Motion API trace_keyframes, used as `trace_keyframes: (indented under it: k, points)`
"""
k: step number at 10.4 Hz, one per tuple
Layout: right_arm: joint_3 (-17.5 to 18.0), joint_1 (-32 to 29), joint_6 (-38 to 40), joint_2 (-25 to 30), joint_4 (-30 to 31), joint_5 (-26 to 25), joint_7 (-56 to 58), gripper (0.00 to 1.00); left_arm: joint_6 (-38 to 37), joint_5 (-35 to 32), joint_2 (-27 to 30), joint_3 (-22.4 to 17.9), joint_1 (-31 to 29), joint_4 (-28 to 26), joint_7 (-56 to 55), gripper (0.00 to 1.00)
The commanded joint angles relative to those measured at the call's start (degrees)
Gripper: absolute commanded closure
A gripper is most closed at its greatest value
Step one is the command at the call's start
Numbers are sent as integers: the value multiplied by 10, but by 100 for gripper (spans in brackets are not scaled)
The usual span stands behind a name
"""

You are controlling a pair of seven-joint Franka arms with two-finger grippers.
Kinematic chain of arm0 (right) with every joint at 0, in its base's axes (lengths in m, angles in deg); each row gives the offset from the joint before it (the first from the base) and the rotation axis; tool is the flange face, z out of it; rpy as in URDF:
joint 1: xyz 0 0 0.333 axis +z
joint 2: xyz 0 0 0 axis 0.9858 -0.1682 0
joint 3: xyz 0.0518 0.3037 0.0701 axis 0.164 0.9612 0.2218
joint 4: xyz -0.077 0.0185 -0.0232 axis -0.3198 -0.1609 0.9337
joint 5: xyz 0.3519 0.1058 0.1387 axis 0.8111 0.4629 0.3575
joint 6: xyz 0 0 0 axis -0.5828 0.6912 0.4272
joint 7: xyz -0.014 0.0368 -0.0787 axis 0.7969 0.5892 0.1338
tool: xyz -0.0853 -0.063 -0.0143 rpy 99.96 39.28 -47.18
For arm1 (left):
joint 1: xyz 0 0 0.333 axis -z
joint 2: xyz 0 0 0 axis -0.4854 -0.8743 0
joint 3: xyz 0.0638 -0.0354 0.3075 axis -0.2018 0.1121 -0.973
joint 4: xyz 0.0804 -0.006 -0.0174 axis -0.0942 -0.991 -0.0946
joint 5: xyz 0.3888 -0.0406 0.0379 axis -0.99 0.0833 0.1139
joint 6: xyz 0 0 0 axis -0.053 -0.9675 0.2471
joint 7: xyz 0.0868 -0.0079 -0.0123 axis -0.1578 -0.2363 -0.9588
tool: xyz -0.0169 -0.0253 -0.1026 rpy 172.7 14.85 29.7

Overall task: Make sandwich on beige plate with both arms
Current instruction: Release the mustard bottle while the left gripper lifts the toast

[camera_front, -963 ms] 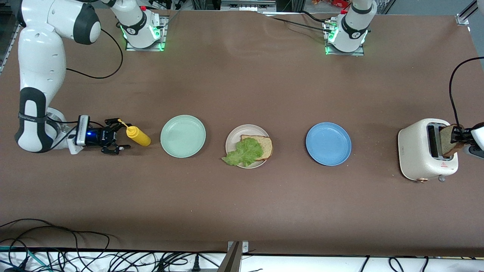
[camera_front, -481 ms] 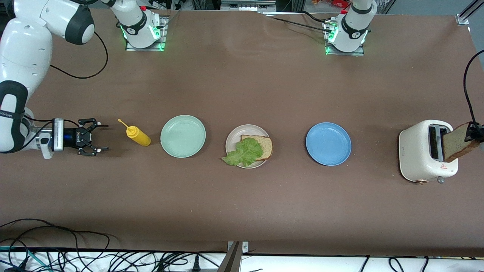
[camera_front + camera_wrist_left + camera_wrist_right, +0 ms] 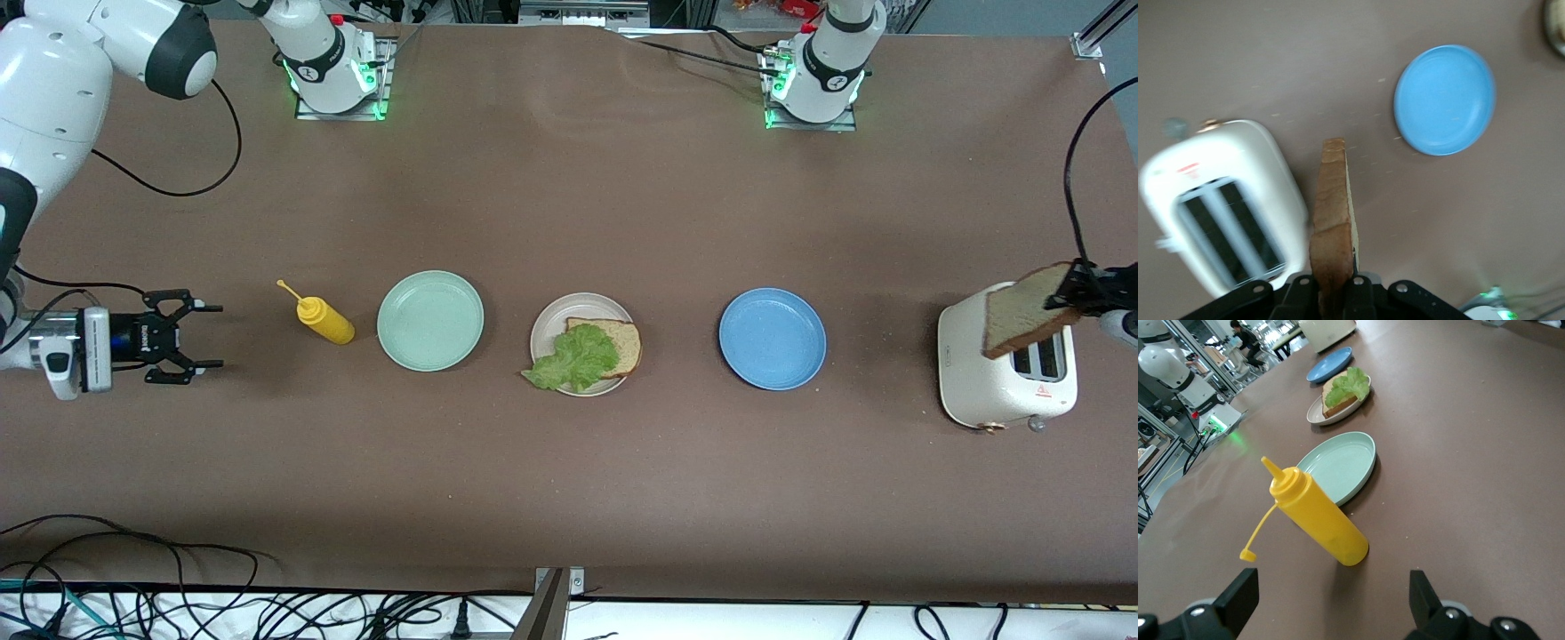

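Note:
The beige plate sits mid-table with one bread slice and a ruffled green lettuce leaf on it; it also shows in the right wrist view. My left gripper is shut on a second bread slice and holds it over the white toaster. In the left wrist view the slice stands edge-on between the fingers. My right gripper is open and empty, low near the table at the right arm's end, apart from the yellow bottle.
A mint green plate lies between the yellow squeeze bottle and the beige plate. A blue plate lies between the beige plate and the toaster. The bottle lies on its side with its cap hanging open. Cables run along the table's near edge.
My left gripper has lifted the bread slice out of the toaster slot and swung it over the toaster. My right gripper has drawn back from the yellow bottle.

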Motion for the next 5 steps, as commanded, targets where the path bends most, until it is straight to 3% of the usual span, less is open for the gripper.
trace_keyframes:
  k: [1,2,5]
  points:
    - [-11,7,5,18,-50,-41,-107,0,-30,71,-11,12,29,-1,-28,100]
    - [-10,12,5,38,-57,-73,-144,0,-45,85,-23,14,53,-4,-64,100]
    - [-31,49,5,76,-84,-90,-293,0,-46,182,-67,16,112,-2,-140,100]
